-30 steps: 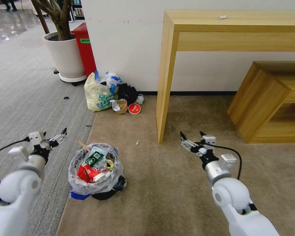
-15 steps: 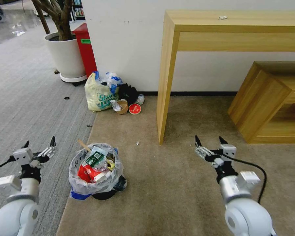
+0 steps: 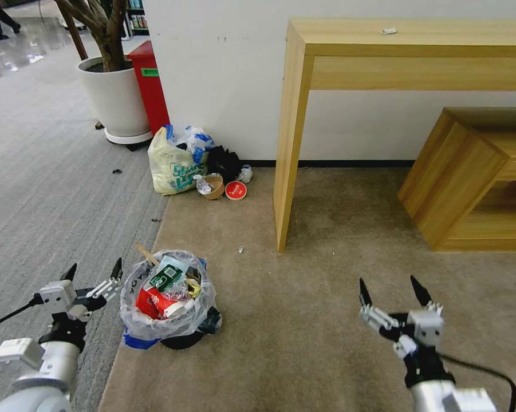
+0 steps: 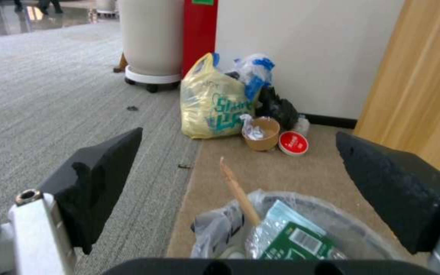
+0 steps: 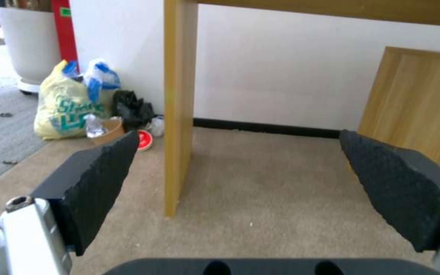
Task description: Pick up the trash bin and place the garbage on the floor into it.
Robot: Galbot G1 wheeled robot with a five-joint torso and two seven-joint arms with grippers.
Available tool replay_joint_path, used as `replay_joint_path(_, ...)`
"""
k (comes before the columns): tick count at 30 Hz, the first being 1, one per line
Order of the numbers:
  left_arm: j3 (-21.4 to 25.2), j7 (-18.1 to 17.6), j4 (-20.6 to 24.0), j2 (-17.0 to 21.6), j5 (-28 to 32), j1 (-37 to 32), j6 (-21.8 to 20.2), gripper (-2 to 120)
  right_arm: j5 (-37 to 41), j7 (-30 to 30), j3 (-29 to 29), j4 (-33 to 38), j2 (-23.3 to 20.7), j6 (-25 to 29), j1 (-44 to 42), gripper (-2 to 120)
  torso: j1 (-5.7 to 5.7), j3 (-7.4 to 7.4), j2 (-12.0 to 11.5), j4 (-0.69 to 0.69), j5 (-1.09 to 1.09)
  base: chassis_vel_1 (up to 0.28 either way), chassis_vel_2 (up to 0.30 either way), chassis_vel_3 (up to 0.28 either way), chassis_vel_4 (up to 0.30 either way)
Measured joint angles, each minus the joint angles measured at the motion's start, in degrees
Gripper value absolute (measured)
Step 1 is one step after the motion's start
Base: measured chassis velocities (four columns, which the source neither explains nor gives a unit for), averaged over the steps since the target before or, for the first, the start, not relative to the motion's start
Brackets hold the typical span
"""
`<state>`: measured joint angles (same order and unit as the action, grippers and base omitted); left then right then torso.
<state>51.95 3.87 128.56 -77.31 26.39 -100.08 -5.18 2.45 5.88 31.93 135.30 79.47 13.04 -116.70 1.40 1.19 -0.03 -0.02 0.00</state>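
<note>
The trash bin (image 3: 167, 320) stands upright on the beige floor (image 3: 303, 343) near the carpet's left edge. Its clear bag holds garbage: a green carton (image 3: 165, 276), red wrappers (image 3: 148, 303) and a wooden stick (image 3: 145, 253). A tiny white scrap (image 3: 240, 249) lies on the carpet past it. My left gripper (image 3: 94, 269) hovers open just left of the bin, holding nothing; its wrist view looks over the bin's rim (image 4: 347, 225) and the stick (image 4: 238, 191). My right gripper (image 3: 390, 289) hangs open over bare carpet, well right of the bin.
A yellowish printed bag (image 3: 172, 163), brown cup (image 3: 213, 186) and red lid (image 3: 235, 190) sit by the wall. A wooden table leg (image 3: 286, 149) and a low wooden cabinet (image 3: 469, 177) stand to the right. A white planter (image 3: 114, 97) and grey ribbed carpet (image 3: 51, 189) are on the left.
Both arms have drawn back and lower in the head view. The left gripper has ended closer to the bin's left side. The bin and its contents have not moved.
</note>
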Motion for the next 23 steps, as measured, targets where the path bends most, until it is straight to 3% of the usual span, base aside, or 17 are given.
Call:
replay_joint_path(5,0.28,1.43,0.55,-0.54,-0.76,-1.9,1.05,100,-1.76,1.29,-2.2,-0.15,0.41,2.18,-2.18,100,0.0,0.0,0.0,0.0,0.0,0.0,0.0,0.0,0.0)
replay_joint_path(23,0.35,1.61,0.5,-0.52,-0.8,-1.87,1.14,100,-1.9,1.91,-2.7,-0.34,0.44,2.0,-1.89,100,0.0,0.01,0.0,0.0,0.0,0.0,0.0,0.0,0.0)
